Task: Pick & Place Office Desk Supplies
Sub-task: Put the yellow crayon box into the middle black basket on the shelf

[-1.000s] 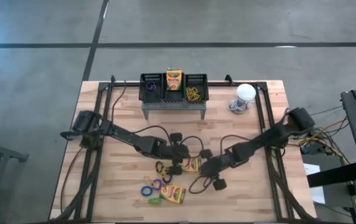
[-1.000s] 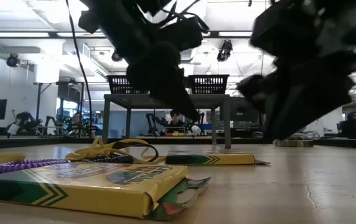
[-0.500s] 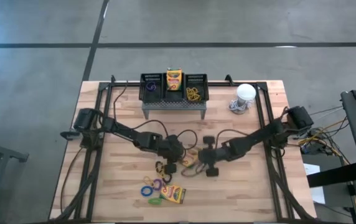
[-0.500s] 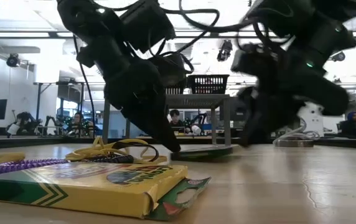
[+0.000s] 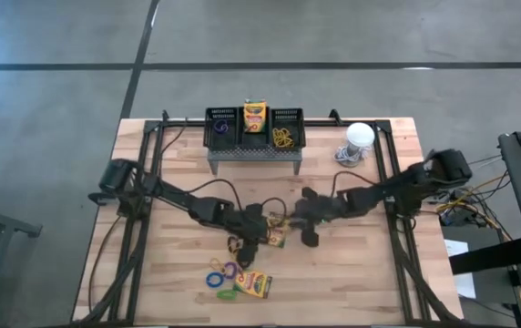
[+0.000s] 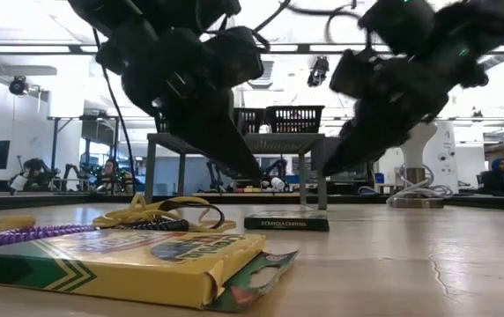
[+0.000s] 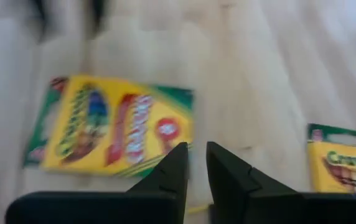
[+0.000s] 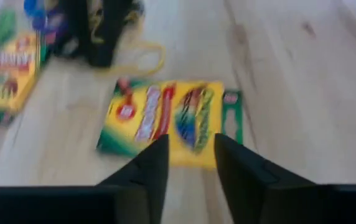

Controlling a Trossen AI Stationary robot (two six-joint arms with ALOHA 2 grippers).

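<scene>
A yellow-and-green crayon box (image 5: 277, 240) lies flat on the table's middle, also in the low view (image 6: 285, 221). My left gripper (image 5: 265, 228) hovers just left of it, its fingers (image 7: 193, 165) a narrow gap apart with nothing between them. My right gripper (image 5: 293, 219) hangs open just beyond the box's far right corner, and the box (image 8: 165, 121) shows ahead of its fingers. A second crayon box (image 5: 253, 285) lies near the front edge beside coloured elastic loops (image 5: 222, 273). Yellow and black loops (image 5: 238, 244) lie left of the middle box. Three black mesh bins (image 5: 255, 128) sit on the grey stand.
The grey perforated stand (image 5: 254, 155) stands at the far middle. One bin holds an upright crayon box (image 5: 255, 116) and another holds yellow loops (image 5: 283, 137). A white round-topped object (image 5: 359, 137) sits at the far right. Bare wood lies at the right front.
My right gripper has moved toward the far edge, from the near right of the middle box to its far side. Half a second ago the box was tipped up between both grippers. Now it lies flat, turned about, and both grippers are clear of it.
</scene>
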